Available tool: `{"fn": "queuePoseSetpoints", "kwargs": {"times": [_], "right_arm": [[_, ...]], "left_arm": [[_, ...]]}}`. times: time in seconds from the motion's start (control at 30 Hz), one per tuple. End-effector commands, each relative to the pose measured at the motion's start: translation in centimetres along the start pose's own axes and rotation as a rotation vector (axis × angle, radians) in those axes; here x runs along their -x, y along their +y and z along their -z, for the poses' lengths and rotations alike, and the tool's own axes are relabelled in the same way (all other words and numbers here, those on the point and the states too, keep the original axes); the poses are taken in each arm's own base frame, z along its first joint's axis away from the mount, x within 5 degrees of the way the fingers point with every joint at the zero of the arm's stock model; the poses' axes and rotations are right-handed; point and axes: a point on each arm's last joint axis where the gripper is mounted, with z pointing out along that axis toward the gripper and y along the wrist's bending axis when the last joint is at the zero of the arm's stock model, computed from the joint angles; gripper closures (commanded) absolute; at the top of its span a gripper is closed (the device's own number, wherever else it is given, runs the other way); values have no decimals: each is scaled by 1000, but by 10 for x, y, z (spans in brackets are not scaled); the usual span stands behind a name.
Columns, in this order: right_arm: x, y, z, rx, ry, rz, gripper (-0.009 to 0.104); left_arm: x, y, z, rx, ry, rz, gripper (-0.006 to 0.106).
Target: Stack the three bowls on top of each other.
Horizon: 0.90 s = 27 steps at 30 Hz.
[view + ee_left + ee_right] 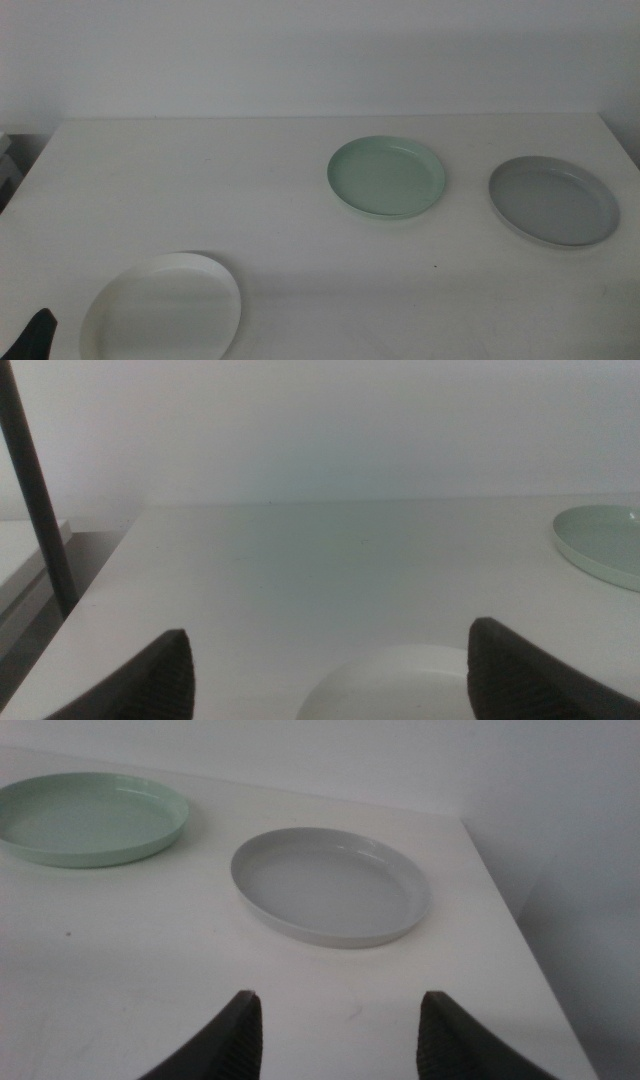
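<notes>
— Where do the three bowls sit?

— All apart on the plain white table point(250, 200), none stacked. The shallow round white bowl point(162, 307) lies at the near left edge of the middle view. The pale mint green round bowl point(386, 177) sits further back, right of centre, and the flat grey round bowl point(552, 200) lies to its right, near the table's right edge, close beside the green one but not touching.

— And the arms?

— The left gripper point(330, 675) hangs well above the table just short of the white bowl, its two dark jaws spread wide with nothing between them; only a dark tip shows at the bottom left corner of the middle view. The right gripper point(338, 1030) is out of the middle view; its wrist camera shows the jaws parted and empty, pointed at the grey bowl, which lies a little ahead of them.
</notes>
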Motion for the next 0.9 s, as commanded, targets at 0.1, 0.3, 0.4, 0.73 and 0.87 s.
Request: {"fn": "queuePoseSetpoints", "kwargs": {"times": [0.1,0.3,0.4,0.73,0.87], "right_arm": [[39,-5,13,-20,-92,12,54],[79,-11,15,-6,-22,13,54],[96,-13,8,6,39,9,54],[150,-22,-50,30,225,7,54],[167,-17,-80,76,306,-126,54]], "left_arm": [[9,-1,1,-9,-86,22,0],[9,-1,1,-9,-86,22,0],[9,-1,1,-9,-86,22,0],[9,-1,1,-9,-86,22,0],[9,-1,1,-9,-86,22,0]]}}
